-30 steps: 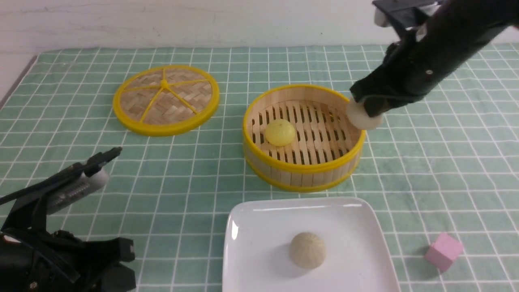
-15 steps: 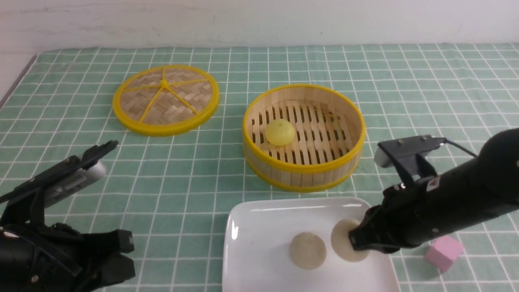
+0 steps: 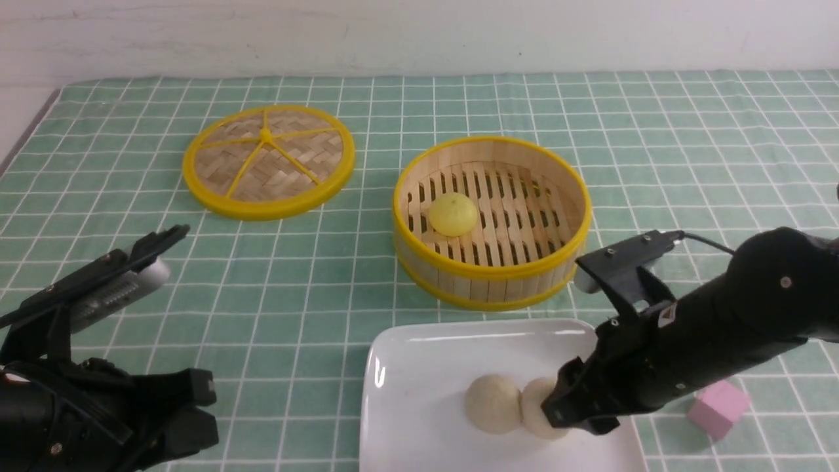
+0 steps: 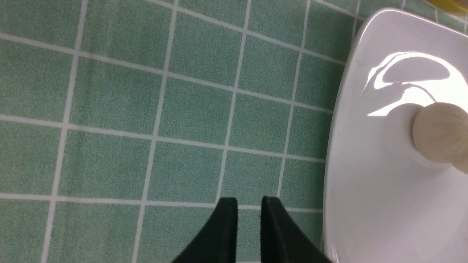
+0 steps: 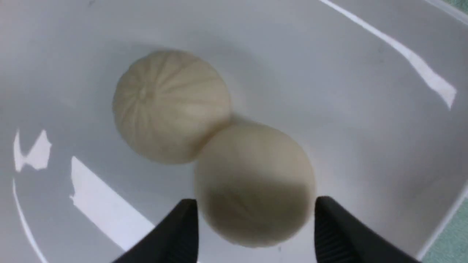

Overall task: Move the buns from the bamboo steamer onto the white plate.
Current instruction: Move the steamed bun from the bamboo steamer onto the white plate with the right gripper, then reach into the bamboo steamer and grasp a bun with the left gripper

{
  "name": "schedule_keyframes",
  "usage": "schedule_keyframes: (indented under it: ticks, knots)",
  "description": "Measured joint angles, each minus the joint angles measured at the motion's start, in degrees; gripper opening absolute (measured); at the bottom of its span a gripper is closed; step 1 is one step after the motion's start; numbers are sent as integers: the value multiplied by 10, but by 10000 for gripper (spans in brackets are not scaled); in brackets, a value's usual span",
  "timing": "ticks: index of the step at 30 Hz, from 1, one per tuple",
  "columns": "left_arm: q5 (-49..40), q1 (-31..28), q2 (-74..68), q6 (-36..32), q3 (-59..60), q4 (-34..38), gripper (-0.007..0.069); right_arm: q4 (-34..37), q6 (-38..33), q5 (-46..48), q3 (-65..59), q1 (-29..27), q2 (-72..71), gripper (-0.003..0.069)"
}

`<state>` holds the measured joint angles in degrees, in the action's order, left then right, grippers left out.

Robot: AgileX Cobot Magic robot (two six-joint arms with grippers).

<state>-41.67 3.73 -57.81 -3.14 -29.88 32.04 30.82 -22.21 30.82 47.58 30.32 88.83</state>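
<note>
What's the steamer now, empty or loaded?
Not empty: the bamboo steamer holds one pale yellow bun. The cream bun is on the white plate, between the fingers of the right gripper.

1 bun (image 3: 452,214) is sitting in the steamer (image 3: 491,288). In front, on the plate (image 3: 419,367), left bun (image 3: 493,404) and right bun (image 3: 536,403) are touching.

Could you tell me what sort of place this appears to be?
Probably a staged robot test table rather than a real kitchen: a green checked cloth against a bare white wall, with a bamboo steamer, a white plate and a stray pink cube.
</note>
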Motion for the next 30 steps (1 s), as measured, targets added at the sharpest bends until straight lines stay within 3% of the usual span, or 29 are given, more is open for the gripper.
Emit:
schedule_keyframes:
  ticks: [3,4,9,12,15,16,18,20,25,30]
  knots:
    - [0,0,0,0,0,0,129,-49,19,41,20,0,-25,484]
    - [0,0,0,0,0,0,129,-94,45,83,39,0,-52,491]
    - [6,0,0,0,0,0,130,-209,120,192,84,0,-121,444]
    - [13,0,0,0,-6,-1,131,-287,166,268,105,0,-179,337]
    - [4,0,-9,0,-46,-3,115,-359,202,340,108,0,-250,169]
    - [4,0,-10,0,-46,-3,112,-359,202,343,108,0,-255,160]
    - [-17,0,-31,-1,-94,-3,71,-388,229,370,104,0,-300,46]
    - [-43,0,-56,-10,-144,-3,22,-397,244,378,93,0,-346,-8]
    - [-92,12,-136,-26,-246,4,1,-401,252,377,43,0,-428,-15]
    - [-113,92,-225,-9,-347,4,1,-401,253,350,-15,0,-489,-15]
